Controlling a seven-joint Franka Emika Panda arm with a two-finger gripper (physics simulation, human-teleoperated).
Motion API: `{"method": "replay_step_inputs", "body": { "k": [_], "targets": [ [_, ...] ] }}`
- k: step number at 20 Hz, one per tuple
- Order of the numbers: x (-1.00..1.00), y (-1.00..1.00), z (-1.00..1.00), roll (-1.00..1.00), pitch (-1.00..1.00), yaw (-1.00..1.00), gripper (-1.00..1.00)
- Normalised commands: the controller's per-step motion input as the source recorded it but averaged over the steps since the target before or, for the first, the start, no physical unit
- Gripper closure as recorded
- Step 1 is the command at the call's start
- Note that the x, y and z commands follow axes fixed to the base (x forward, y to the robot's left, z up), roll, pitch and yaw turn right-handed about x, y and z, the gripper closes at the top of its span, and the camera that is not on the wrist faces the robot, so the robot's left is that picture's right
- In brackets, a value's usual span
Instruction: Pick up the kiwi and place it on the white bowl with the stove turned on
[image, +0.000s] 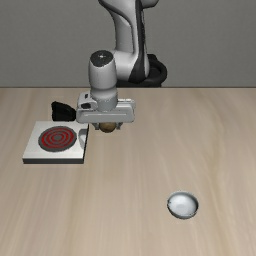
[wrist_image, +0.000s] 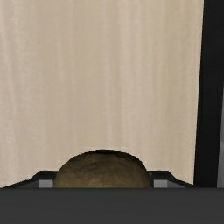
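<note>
Wrist view shows jaws clamped on the kiwi (wrist_image: 101, 171); exterior view adds red-ringed stove (image: 57, 142) beside, white bowl (image: 183, 205) well apart.

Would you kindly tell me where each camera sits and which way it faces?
Exterior view: in front of and above the table, facing the arm, stove and white bowl.
Wrist view: rides above the fingers, looking down past them at the table.
Shared: the kiwi held between the fingers, and the table.
</note>
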Motion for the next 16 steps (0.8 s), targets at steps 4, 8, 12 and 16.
{"method": "replay_step_inputs", "body": {
  "k": [4, 8, 12, 16],
  "targets": [
    [0.00, 0.00, 0.00, 0.00, 0.00, 0.00, 1.00],
    [0.00, 0.00, 0.25, 0.00, 0.00, 0.00, 1.00],
    [0.00, 0.00, 1.00, 0.00, 0.00, 0.00, 1.00],
    [0.00, 0.75, 0.25, 0.00, 0.00, 0.00, 1.00]
  ]
}}
